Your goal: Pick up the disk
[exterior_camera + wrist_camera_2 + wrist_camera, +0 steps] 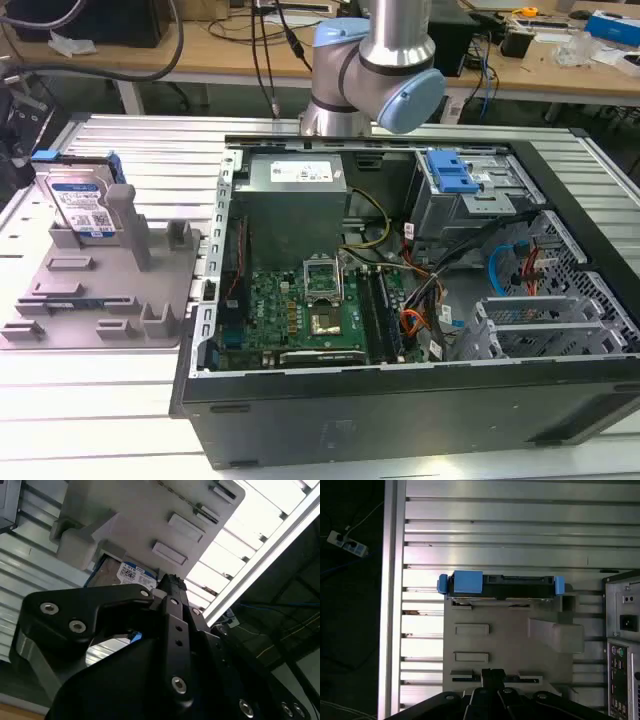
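Presently we find the end effector (493, 674) poised above the slatted worktop (520, 520), over the grey holder tray (505, 640), with nothing seen in its grasp. We can see that its fingers stand together. The disk (502, 586) stands on edge in that tray, at one end and apart from the end effector. In the second wrist view its blue-and-white label (134, 575) faces the end effector. An open computer case (400, 300) sits beside the tray.
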Controlling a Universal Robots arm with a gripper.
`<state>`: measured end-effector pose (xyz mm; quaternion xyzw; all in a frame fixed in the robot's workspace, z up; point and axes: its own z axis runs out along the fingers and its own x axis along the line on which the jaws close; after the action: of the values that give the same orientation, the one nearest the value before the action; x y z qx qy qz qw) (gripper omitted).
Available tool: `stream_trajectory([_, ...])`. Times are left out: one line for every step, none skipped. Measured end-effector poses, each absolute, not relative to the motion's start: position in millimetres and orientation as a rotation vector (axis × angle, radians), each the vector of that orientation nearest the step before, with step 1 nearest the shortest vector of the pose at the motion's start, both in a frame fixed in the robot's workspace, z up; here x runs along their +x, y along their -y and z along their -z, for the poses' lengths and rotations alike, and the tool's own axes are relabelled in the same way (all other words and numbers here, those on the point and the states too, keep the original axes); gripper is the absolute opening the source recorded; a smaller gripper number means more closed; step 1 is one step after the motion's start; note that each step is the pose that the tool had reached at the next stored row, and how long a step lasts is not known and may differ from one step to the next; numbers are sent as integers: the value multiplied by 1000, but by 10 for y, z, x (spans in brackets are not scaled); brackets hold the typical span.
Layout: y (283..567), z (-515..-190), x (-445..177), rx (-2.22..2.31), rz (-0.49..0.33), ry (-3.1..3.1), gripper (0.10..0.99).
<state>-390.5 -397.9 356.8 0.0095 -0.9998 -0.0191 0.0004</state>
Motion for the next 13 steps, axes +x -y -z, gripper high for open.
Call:
stream_trajectory([3979,-3568,-3905,30,60,3140,106])
stream_trajectory([3979,-3568,-3905,30,60,3140,106])
stream_trajectory([3979,-3568,-3905,30,60,3140,106])
stream_trajectory([3979,-3568,-3905,30,60,3140,106])
stream_trajectory([3979,-3568,-3905,30,60,3140,106])
stream_trajectory([3979,-3568,-3905,30,60,3140,106])
stream_trajectory([3979,-3568,-3905,30,60,3140,106])
stream_trajectory([3979,-3568,-3905,30,60,3140,106])
stream_trajectory([3979,-3567,-3906,59,60,3139,106])
stream_trajectory([3979,-3566,-3906,122,60,3137,106])
stream_trajectory([3979,-3565,-3906,191,60,3132,106])
stream_trajectory([3979,-3562,-3906,248,60,3128,106])
stream_trajectory([3979,-3561,-3906,293,60,3123,106])
